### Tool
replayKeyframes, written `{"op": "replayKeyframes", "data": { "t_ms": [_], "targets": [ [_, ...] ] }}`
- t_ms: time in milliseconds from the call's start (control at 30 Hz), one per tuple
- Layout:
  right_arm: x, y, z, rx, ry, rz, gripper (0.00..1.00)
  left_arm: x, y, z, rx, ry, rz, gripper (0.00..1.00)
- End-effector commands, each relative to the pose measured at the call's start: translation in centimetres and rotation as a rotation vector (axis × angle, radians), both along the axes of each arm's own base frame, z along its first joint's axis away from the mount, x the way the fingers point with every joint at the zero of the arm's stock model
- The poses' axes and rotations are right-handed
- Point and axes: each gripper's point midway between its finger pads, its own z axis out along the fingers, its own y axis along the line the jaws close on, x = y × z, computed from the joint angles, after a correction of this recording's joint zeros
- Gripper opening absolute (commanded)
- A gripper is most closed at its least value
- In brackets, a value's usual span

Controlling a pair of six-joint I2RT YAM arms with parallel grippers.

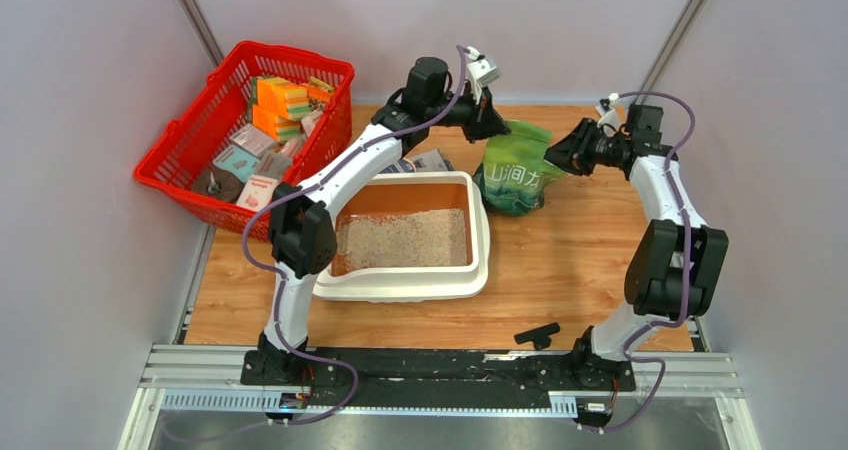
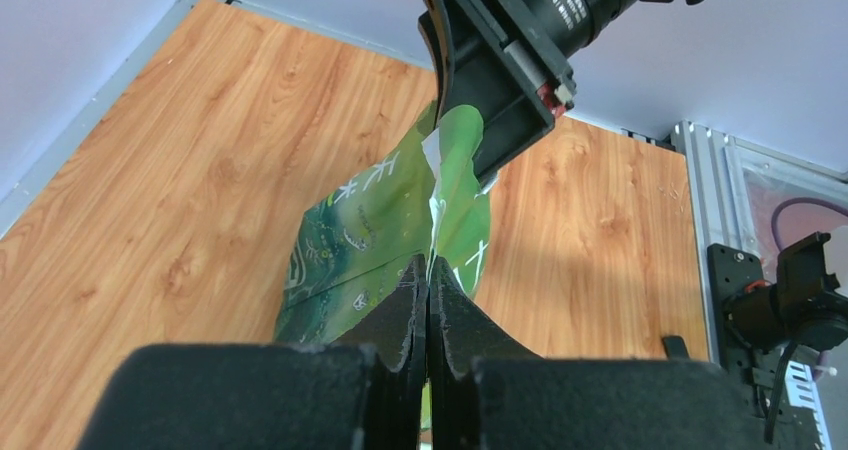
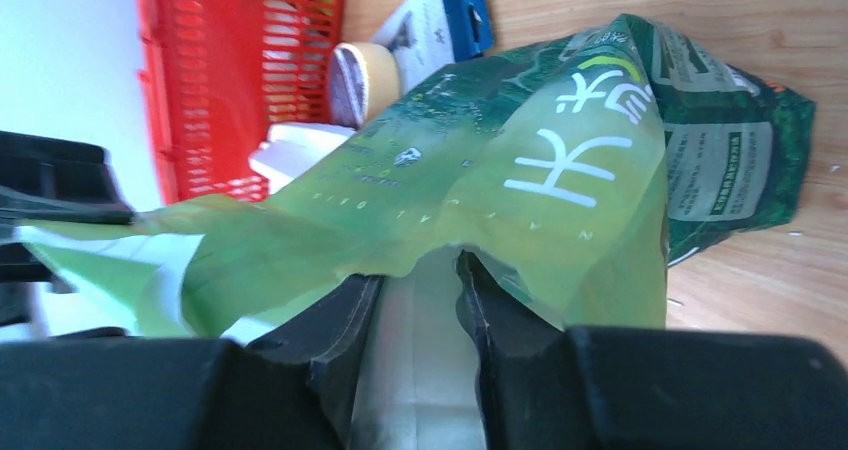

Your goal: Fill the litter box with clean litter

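I am holding the green bag (image 1: pixel 515 178) upright on the table, just beyond the far right corner of the litter box (image 1: pixel 405 288), with one arm on each side of its mouth. The left gripper (image 2: pixel 428 270) is pinching the left edge of the mouth, its jaws pressed together with only the thin film of the bag between them. The right gripper (image 3: pixel 420 270) is holding a pale scoop in the mouth. Its jaws are standing slightly apart, clamped on the scoop's handle, which is showing between them.

I am holding the bag with the left gripper because it is soft. Without a pinch it would slump or twist, while one grip is holding the mouth open for the scoop.

The clean litter (image 1: pixel 402 240) is lying in the box, covering the middle and near part of the floor. A strip of orange-brown floor along the far wall is showing bare, so I am judging the fill as partly done.

The bag is standing close to the box so that moving the scoop toward the near left should carry litter over the rim. I am watching the left pinch, since such thin film could slide out under the load. The red basket (image 1: pixel 190 170) is sitting well away at the far left.
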Motion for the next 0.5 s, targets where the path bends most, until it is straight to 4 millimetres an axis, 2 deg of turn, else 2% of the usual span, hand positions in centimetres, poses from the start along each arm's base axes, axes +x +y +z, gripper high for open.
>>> {"op": "replayKeyframes", "data": {
  "t_ms": [0,133,467],
  "targets": [
    [-0.5,-0.2,4.5,0.241,0.046,-0.012,0.0,-0.7,1.2,5.8,-0.064,-0.13,0.021,0.0],
    [-0.9,-2.4,6.3,0.278,0.027,-0.059,0.0,-0.6,1.3,5.8,-0.061,-0.136,0.025,0.0],
    [-2.2,-5.6,7.2,0.343,-0.012,-0.124,0.0,-0.5,1.7,6.0,-0.058,-0.139,0.037,0.0]
  ]
}}
